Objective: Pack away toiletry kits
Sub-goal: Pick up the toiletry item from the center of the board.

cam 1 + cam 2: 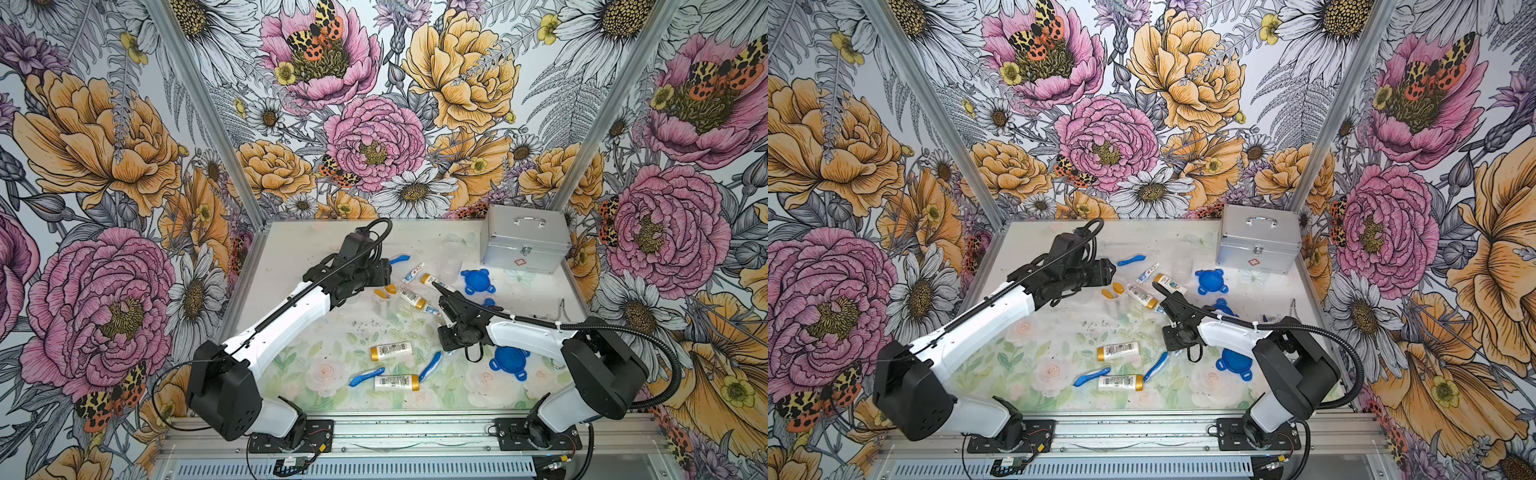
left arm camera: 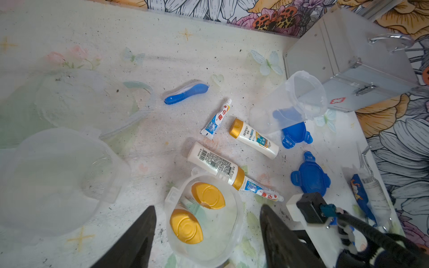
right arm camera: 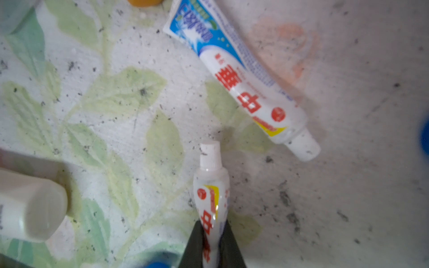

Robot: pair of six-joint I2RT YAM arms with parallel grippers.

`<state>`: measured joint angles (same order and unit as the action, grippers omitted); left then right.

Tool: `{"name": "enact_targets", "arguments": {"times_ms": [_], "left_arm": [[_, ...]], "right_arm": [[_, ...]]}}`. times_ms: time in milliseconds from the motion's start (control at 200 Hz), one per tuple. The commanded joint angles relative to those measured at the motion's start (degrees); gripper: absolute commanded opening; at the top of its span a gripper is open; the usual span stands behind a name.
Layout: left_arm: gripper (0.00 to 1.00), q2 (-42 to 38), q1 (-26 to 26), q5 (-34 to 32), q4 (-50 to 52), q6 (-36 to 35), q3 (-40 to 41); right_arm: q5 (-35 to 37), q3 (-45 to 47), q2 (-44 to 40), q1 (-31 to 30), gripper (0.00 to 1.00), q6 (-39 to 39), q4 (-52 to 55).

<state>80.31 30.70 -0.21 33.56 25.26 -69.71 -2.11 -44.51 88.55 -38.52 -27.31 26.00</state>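
left end effector [image 2: 207,208] spread (near cup [image 2: 239,222]) | right end effector [image 3: 212,228] pinching toothpaste tube [image 3: 210,192]

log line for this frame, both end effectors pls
left end effector: open, at cup holding two gold-capped bottles | right end effector: shut on toothpaste tube

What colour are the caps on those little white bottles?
Gold caps, clearest in the left wrist view.

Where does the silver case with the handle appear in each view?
Both top views: silver case far back, right of centre.
Left wrist: picture's upper right corner.
Right wrist: not in it.
Shared landmark: blue lid just in front of the case, seen wherever the case is.
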Motion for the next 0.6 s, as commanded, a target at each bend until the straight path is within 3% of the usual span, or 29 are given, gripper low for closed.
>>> {"name": "enact_targets", "arguments": {"times_ms": [0,170,370,595], "left_arm": [[0.79,-2.75,-1.35,9.14,6.57,2.68,0.18],[0.84,-4.73,-1.3,16.8,10.11,5.18,1.26],[0.9,-6.21,3.33,17.11,9.69,6.78,1.21],[0.91,-5.56,5.94,18.48,2.94,8.81,0.73]], "right_arm": [[-0.09,1.35,-1.2,0.38,0.1,0.94,0.19],[-1.53,2.04,-7.24,0.04,0.06,2.45,-2.09],[-8.11,0.62,-18.87,-0.94,0.06,5.67,-7.1],[-14.42,-5.55,-18.9,-1.49,0.03,6.35,-7.19]]}}
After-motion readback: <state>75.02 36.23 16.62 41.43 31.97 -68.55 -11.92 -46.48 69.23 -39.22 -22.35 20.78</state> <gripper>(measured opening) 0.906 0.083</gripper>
